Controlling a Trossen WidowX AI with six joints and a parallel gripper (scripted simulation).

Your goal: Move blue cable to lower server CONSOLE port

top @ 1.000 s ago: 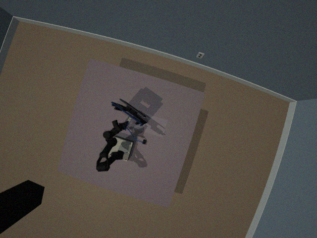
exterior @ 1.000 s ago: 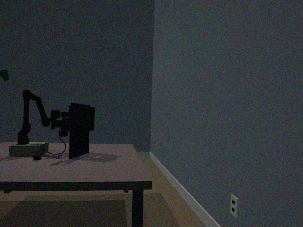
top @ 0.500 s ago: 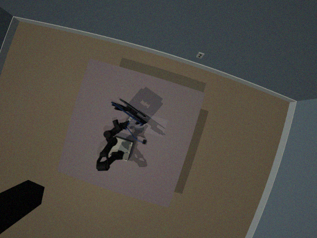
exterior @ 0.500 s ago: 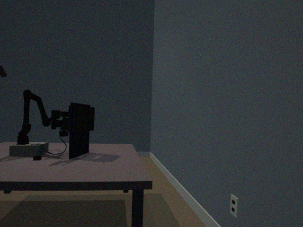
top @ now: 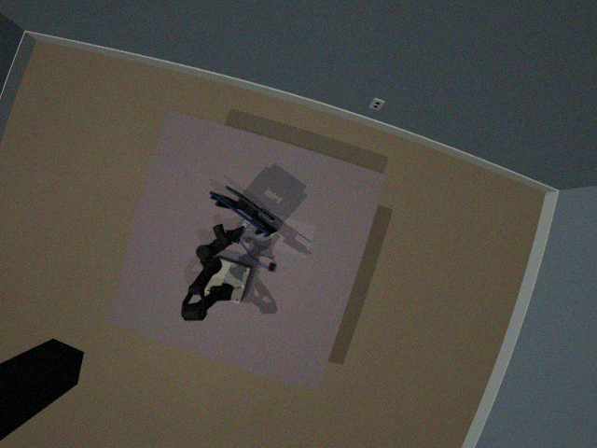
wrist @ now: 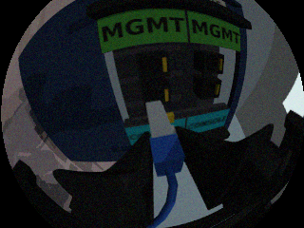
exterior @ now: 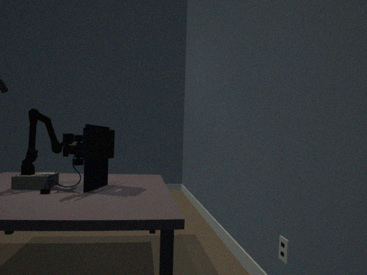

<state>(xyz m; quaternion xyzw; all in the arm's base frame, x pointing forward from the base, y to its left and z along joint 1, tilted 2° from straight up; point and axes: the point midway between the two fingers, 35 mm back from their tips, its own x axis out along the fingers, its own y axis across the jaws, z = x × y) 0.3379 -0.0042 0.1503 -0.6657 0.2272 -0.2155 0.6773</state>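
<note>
At the left, the arm (top: 200, 277) (exterior: 32, 133) stands on a gray box (top: 244, 282) (exterior: 22, 183). A little black block (top: 272, 266) (exterior: 45, 191) sits by the box, with the blue cable (top: 250, 255) (exterior: 79, 176) (wrist: 174, 187) curling from it. Next, the claw (top: 243, 227) (exterior: 82, 145) (wrist: 161, 133) pinches the blue plug (wrist: 166, 152). The plug's pale tip shows in front of the dark ports (wrist: 154, 87), between the green signs (wrist: 142, 30) and blue-green signs (wrist: 207, 122). At the right is the tall rack (top: 250, 209) (exterior: 96, 174) (wrist: 66, 104).
</note>
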